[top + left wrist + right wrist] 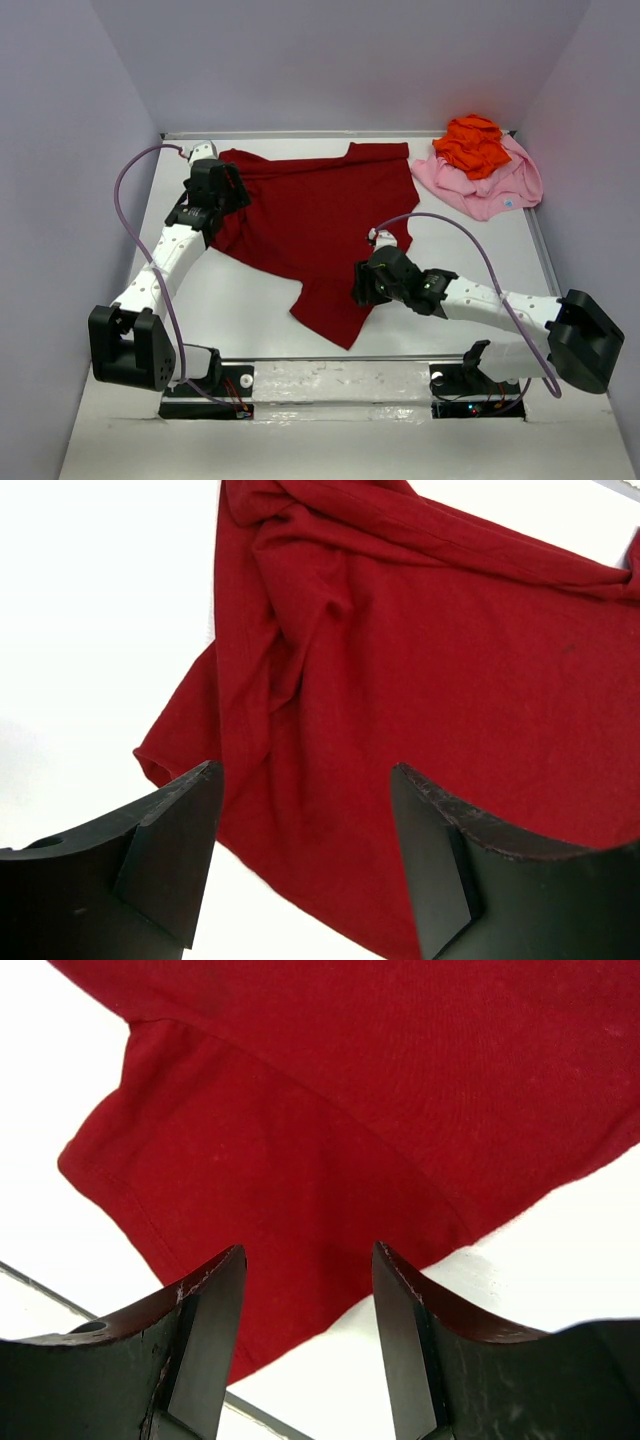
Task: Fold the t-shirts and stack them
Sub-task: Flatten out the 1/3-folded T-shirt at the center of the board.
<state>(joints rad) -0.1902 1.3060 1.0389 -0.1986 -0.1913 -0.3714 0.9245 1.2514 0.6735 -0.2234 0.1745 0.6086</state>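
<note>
Left gripper [305, 772] and right gripper [308, 1250] hung wide open, holding nothing, over the dark red t-shirt [320, 215] lying rumpled on the table [250, 300]. Spreading seemed in hand; next, each must pinch an edge.

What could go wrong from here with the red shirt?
1. The red shirt is bunched under the open left gripper; a pinch there may catch several layers and skew the fold.
2. The open right gripper hangs over the sleeve near the edge of the table; a pull could drag it off.
</note>
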